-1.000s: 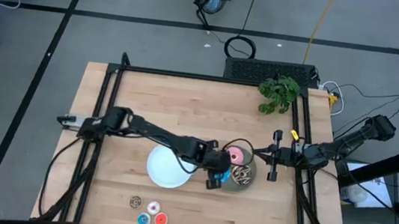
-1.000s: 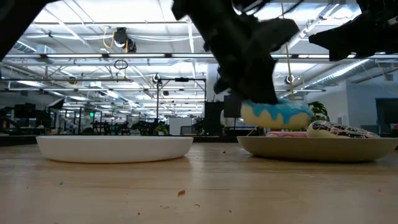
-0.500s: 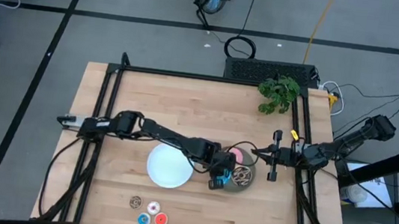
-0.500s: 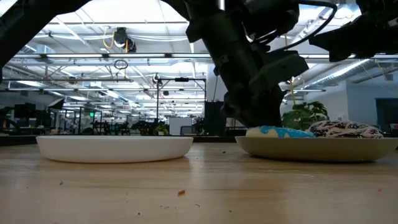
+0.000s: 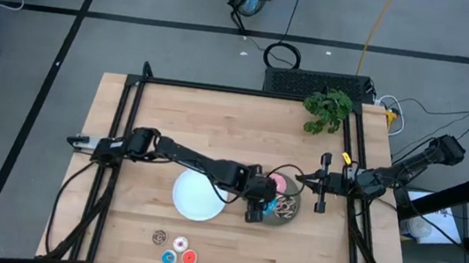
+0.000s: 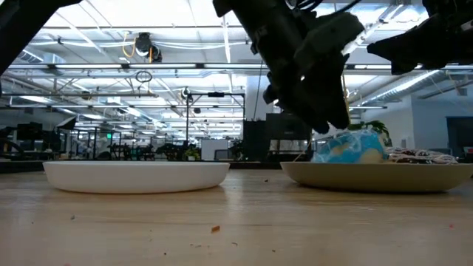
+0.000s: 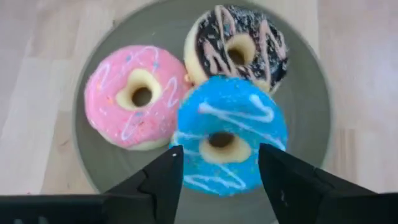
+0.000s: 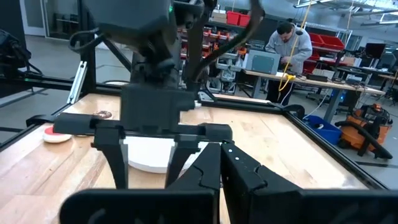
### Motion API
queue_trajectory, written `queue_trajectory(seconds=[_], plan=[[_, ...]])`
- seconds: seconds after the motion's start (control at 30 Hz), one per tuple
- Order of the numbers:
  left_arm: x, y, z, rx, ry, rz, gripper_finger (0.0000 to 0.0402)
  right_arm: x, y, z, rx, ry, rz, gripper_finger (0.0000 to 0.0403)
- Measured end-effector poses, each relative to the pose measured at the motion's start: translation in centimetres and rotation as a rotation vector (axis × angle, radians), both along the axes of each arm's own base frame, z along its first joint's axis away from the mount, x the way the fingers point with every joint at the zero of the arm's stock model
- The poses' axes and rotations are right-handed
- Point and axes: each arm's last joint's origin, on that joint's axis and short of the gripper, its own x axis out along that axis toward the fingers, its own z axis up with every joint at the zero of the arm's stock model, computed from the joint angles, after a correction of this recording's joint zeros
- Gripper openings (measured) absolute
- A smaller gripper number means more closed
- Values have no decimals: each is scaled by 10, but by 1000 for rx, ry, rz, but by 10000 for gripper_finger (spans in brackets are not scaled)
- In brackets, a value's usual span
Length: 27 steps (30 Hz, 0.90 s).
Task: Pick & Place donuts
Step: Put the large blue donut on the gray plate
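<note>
Three larger donuts lie on the round grey plate (image 7: 305, 118): a blue drizzled one (image 7: 229, 134), a pink one (image 7: 135, 96) and a dark brown drizzled one (image 7: 237, 53). The blue donut (image 6: 347, 146) sits tilted, leaning up on the other two. My left gripper (image 7: 221, 177) hovers open just above it, its fingers standing on either side of the donut's near part. Several mini donuts (image 5: 175, 249) lie on the table near its front edge. My right gripper (image 5: 322, 195) waits shut at the table's right side, beside the grey plate.
A round white plate (image 5: 199, 196) sits on the table just left of the grey plate (image 5: 289, 222). A green plant (image 5: 327, 109) stands at the far right corner. A black frame runs around the table top. A person stands in the room behind, in the right wrist view.
My left gripper has come down and set the blue donut onto the grey plate, then opened and let it go, rising a little. The donut, held clear above the plate rim a second ago, now lies tilted on the plate against the other donuts.
</note>
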Motion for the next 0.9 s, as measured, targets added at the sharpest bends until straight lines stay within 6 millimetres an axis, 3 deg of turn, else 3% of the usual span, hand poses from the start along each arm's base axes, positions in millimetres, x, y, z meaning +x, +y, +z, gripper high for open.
queue_trajectory(seconds=[0.73, 0.9], plan=[[-2, 6, -3, 56, 34, 9, 225, 0, 0, 0, 0, 0, 0, 0], [-5, 8, -17, 58, 46, 2, 225, 0, 0, 0, 0, 0, 0, 0]])
